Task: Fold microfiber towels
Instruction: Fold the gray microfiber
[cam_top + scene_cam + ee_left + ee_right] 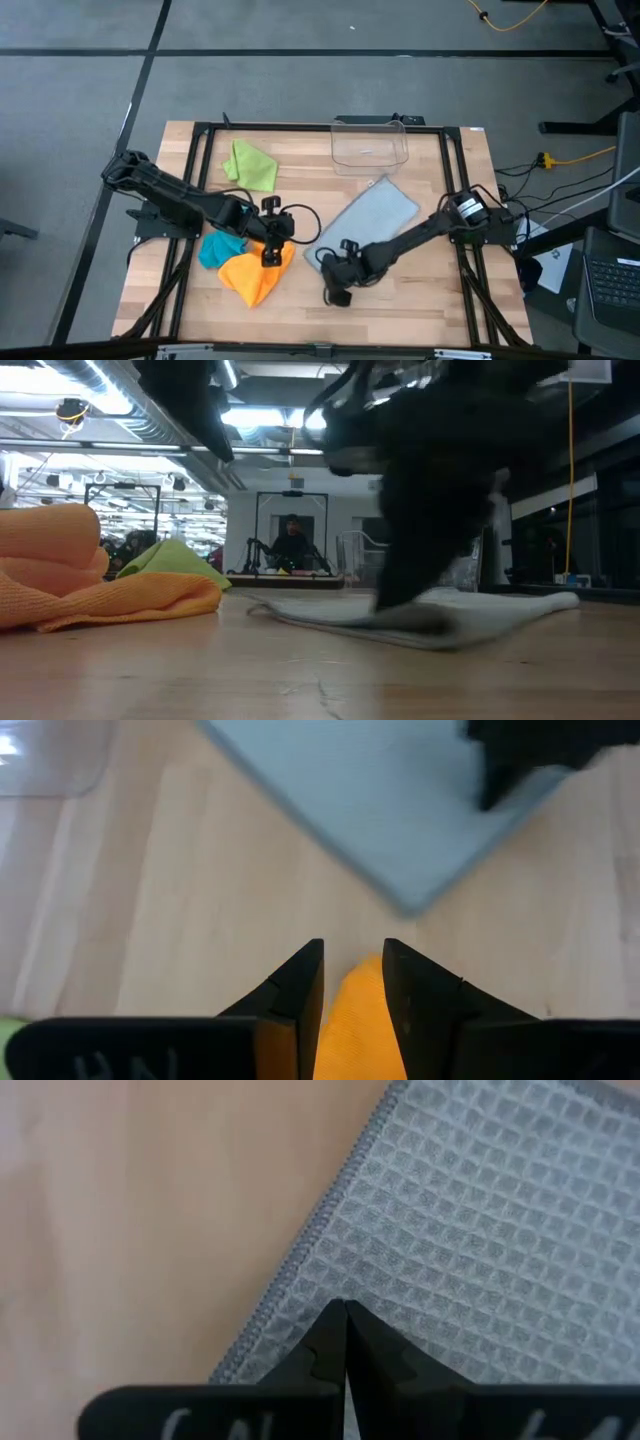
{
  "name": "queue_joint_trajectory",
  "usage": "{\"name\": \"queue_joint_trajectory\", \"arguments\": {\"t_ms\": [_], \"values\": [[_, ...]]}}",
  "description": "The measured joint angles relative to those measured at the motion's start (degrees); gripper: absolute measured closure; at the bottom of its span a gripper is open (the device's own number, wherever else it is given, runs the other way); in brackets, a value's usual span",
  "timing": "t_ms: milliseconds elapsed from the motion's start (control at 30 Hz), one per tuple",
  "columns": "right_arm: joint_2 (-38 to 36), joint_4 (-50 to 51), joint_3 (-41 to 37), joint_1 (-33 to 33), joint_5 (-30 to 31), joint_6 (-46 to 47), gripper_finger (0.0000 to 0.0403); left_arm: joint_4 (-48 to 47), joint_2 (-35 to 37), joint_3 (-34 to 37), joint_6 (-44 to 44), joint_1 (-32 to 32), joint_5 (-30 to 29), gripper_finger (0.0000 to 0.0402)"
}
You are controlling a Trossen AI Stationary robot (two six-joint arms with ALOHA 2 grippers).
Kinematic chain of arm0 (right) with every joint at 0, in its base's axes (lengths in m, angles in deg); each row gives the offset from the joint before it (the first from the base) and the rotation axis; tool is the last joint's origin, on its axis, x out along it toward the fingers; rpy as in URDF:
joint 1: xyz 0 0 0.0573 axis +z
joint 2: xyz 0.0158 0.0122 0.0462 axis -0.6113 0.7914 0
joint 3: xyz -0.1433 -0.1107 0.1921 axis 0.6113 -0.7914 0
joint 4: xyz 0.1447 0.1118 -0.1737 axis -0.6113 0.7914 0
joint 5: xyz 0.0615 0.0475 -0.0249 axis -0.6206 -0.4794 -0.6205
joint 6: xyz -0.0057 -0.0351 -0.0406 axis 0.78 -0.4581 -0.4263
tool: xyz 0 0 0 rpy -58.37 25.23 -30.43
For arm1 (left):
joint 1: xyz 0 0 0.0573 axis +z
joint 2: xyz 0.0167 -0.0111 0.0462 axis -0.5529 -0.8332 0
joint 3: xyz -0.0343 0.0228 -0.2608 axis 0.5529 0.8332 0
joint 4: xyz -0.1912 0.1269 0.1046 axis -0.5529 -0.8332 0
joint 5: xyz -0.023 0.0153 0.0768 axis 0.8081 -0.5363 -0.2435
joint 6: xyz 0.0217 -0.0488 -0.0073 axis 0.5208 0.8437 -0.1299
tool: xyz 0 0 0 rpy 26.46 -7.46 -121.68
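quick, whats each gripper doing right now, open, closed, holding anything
left gripper: over the orange towel, which shows between its fingers; grip cannot be told.
right gripper: closed, its tips at the near edge of the grey towel.

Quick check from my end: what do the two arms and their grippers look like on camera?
Both arms are dark, jointed links. The right arm has a white ring at its joint. Black cables loop beside the left gripper. The right gripper has dark wedge-shaped fingers with embossed lettering on its body.

Two dark jointed arms, black cables, wedge-shaped pincer fingers [400, 1370].
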Motion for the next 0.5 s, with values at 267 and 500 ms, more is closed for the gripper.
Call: {"name": "queue_joint_trajectory", "arguments": {"t_ms": [267,500], "values": [[-0.70,6.81,-0.09,9.47,-5.17,9.67,0.0395,0.33,0.00,0.00,0.02,1.89,-0.53,0.0303],[-4.09,13.63,-0.75,16.01,1.33,21.15,0.0395,4.46,0.00,0.00,0.00,2.84,-0.56,0.0303]]}}
